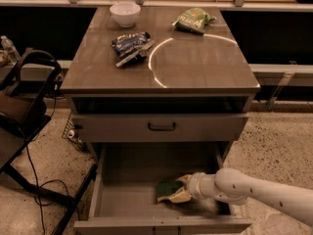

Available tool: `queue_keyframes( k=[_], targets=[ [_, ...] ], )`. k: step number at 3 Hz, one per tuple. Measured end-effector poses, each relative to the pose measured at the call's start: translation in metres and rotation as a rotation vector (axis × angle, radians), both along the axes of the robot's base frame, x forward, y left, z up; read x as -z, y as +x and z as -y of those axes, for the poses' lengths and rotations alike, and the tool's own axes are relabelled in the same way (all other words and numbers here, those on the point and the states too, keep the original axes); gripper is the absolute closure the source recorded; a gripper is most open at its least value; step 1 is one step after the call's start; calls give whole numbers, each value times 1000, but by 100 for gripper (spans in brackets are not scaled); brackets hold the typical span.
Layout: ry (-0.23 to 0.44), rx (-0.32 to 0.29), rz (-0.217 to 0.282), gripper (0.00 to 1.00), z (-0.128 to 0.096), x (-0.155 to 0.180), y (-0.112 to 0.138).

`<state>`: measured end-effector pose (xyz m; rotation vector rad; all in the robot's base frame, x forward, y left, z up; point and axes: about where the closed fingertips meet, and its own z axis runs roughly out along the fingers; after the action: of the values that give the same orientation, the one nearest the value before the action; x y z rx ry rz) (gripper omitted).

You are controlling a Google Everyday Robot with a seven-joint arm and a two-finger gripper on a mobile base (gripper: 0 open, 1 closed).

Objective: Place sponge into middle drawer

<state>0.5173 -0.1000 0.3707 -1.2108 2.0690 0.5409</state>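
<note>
The sponge (168, 190), dark green on top with a pale yellow layer below, sits low inside the open middle drawer (132, 199), a deep grey tray pulled out below the cabinet. My gripper (180, 190) reaches in from the right on a white arm and is opening at the sponge's right end, releasing it at or just above the drawer floor, right of centre.
A shut drawer with a black handle (162, 127) lies above the open one. On the cabinet top stand a white bowl (125, 13), a dark blue snack bag (131, 47) and a green snack bag (192, 20). A black chair (24, 106) and cables are on the left.
</note>
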Motion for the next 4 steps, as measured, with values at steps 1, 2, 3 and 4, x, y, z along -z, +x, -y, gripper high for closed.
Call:
queue_keyframes(
  k=[1, 2, 3, 4],
  targets=[
    [1, -3, -1, 69, -2, 0, 0],
    [3, -5, -3, 45, -4, 1, -1],
    [4, -8, -4, 22, -5, 2, -1],
    [5, -10, -5, 1, -7, 2, -2]
  ],
)
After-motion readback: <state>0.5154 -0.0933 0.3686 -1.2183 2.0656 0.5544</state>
